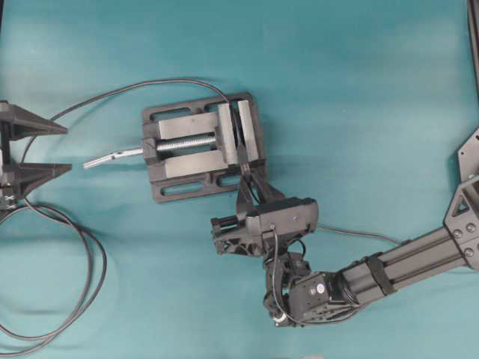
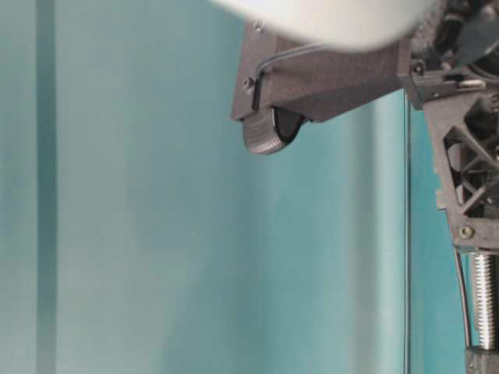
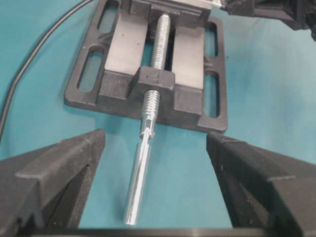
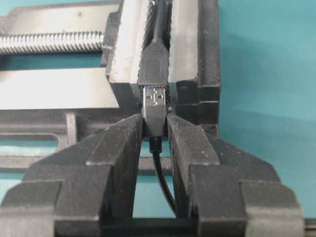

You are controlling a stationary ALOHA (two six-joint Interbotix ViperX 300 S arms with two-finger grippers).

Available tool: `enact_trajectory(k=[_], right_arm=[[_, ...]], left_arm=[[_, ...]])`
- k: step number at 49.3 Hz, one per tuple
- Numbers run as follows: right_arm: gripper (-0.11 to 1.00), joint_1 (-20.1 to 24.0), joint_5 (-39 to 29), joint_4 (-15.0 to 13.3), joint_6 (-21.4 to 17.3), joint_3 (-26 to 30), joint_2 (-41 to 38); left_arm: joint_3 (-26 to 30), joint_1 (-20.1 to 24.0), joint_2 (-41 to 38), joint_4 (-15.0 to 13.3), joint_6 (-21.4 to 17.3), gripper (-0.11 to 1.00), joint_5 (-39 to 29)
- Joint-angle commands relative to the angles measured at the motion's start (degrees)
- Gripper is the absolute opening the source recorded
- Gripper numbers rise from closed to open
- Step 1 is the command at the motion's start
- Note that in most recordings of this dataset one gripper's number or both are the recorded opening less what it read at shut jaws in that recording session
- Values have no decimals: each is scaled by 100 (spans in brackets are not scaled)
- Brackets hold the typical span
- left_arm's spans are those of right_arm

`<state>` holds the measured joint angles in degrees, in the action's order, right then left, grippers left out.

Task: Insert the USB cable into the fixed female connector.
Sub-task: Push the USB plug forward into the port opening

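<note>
Vise [image 1: 202, 149] jaws clamp the socket [image 4: 153, 64] so that its mouth faces outward toward the right arm; that fixes it against the push of insertion and spares the other arm from bracing it. In the right wrist view the right claw [image 4: 154, 129] is closed on the plug [image 4: 154, 106] of the USB cable [image 4: 163, 180], gripping the body low so the metal tip stands clear ahead of the fingers [image 4: 121, 143]. The tip sits at the socket's mouth, roughly in line with it; whether it has begun to enter I cannot tell. The cable trails back between the fingers, loose enough not to drag the plug off line. Seen from overhead, the right claw [image 1: 245, 179] reaches in at the vise's near edge. The left claw [image 3: 155, 173] stands wide open and holds nothing, parked just short of the screw handle's end. Next, by my judgement, comes a straight push along the socket's axis.
</note>
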<state>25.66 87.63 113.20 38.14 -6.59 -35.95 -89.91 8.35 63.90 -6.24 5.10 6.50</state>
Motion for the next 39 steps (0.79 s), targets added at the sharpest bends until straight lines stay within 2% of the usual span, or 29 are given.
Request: enact_trajectory(k=[1,39], right_arm=[[20,-44,18,-53,0,114,88],[21,-211,-70,-53,35,220,62]], left_arm=[[70,9,-35,18,44,99,35],[70,0,-44,18,44,99,35]])
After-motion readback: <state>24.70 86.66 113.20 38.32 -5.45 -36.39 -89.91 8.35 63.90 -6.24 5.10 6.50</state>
